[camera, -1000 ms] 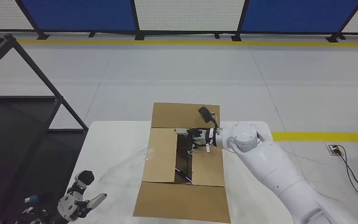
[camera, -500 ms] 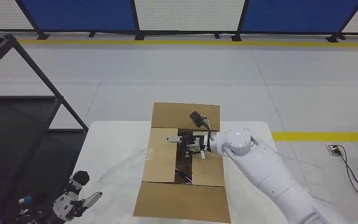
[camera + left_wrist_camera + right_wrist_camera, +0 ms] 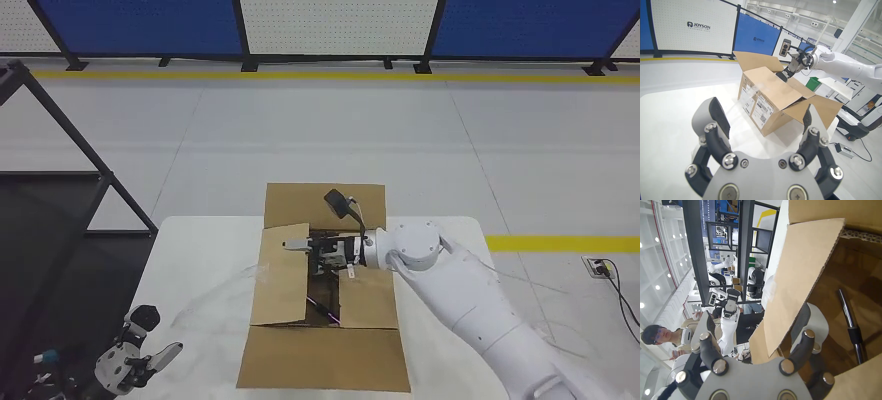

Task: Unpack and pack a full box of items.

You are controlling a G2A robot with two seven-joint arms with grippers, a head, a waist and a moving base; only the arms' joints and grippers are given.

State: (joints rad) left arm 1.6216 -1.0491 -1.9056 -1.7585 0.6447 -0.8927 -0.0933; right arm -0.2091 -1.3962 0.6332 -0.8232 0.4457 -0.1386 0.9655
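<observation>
Cardboard box (image 3: pixel 325 360) sits at the middle of the white table (image 3: pixel 200 270), far and near flaps folded outward, left and right flaps inward over the opening, and shipping labels on its left side. The far and near flaps lie flat. The left flap (image 3: pixel 800 266) is tilted up off the side wall.

The right arm comes in from the near right and crosses above the right flap, its forearm level and its wrist turned so the fingers point left. The right gripper (image 3: pixel 310 250) straddles the inner edge of the left flap: one finger (image 3: pixel 806 321) is inside the box under the flap, the other (image 3: pixel 706 323) is outside above it. The fingers are spread wide and do not pinch the cardboard. Inside the box, beyond the lower finger, lies a metal rod (image 3: pixel 848 313) with a black band around it.

The left gripper (image 3: pixel 163 333) is at the near left corner of the table, well apart from the box. It faces the labelled side, fingers wide and holding nothing.
</observation>
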